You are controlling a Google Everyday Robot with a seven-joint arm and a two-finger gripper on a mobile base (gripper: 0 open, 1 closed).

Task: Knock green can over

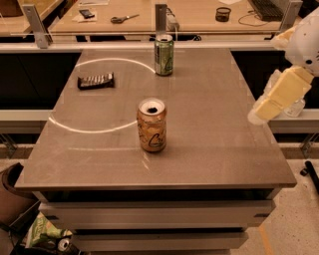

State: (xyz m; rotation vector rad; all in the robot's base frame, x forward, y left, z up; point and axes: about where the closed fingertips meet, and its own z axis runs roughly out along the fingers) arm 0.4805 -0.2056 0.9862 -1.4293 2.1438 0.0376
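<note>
Camera view: green can (164, 55) stands upright; tool (260, 113) hangs off table's (214, 129) right.

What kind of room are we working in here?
Likely an office or lab: desks behind the grey table hold scissors and a keyboard. The gripper hangs beside the table's right edge.

Grey table (224, 149) w/ orange-tan can (152, 124) upright at ctr, green can (164, 55) upright behind it, dark flat pkt (95, 80) back-left of it, gripper (271, 102) right of it, past table edge.

Grey table (224, 149) on drawer base (154, 214); wooden desk (199, 15) behind; speckled pale floor (294, 224); warm dim light.
</note>
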